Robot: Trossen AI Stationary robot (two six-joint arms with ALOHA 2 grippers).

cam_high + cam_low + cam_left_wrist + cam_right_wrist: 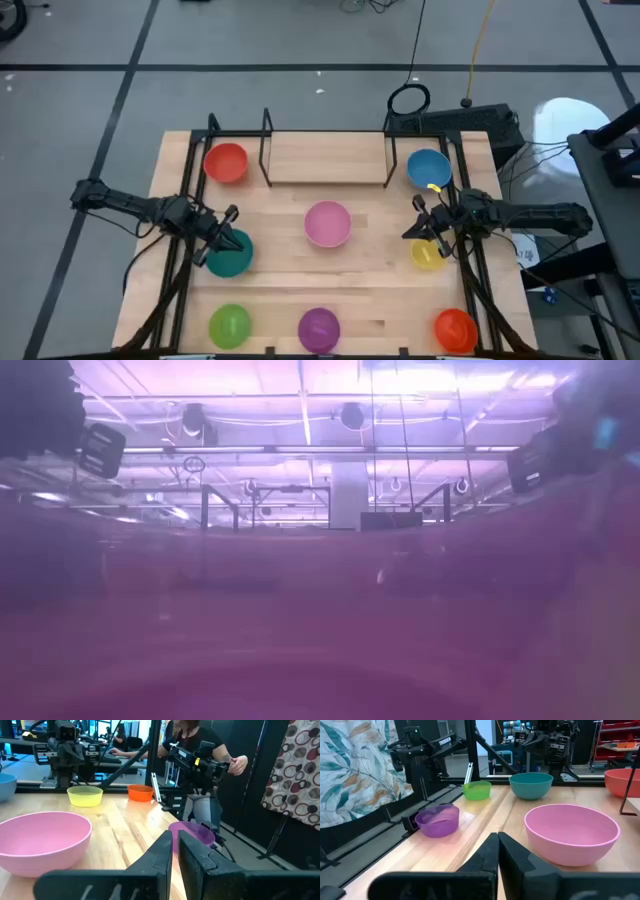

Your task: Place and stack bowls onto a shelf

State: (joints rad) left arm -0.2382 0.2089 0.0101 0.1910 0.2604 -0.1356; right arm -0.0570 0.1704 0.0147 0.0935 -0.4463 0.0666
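Observation:
Eight bowls stand on their bases on the tabletop: red [226,162], blue [428,168], pink [327,223], teal [230,253], yellow [427,253], green [230,325], purple [319,327] and orange-red [455,330]. The shelf [325,157], a light plank between black rods, sits at the far edge with nothing on it. My left gripper [215,240] hovers over the teal bowl's left rim, shut [175,855]. My right gripper [425,228] hovers over the yellow bowl's far rim, shut [498,852]. Both point past the near side of the pink bowl [45,840] [572,832].
The purple bowl stands right against the low camera and fills that view with a purple haze; the shelf rods [220,510], the ceiling and parts of my grippers show above it. A seated person [200,750] is beyond the table's near side. Bare wood lies between the pink bowl and the shelf.

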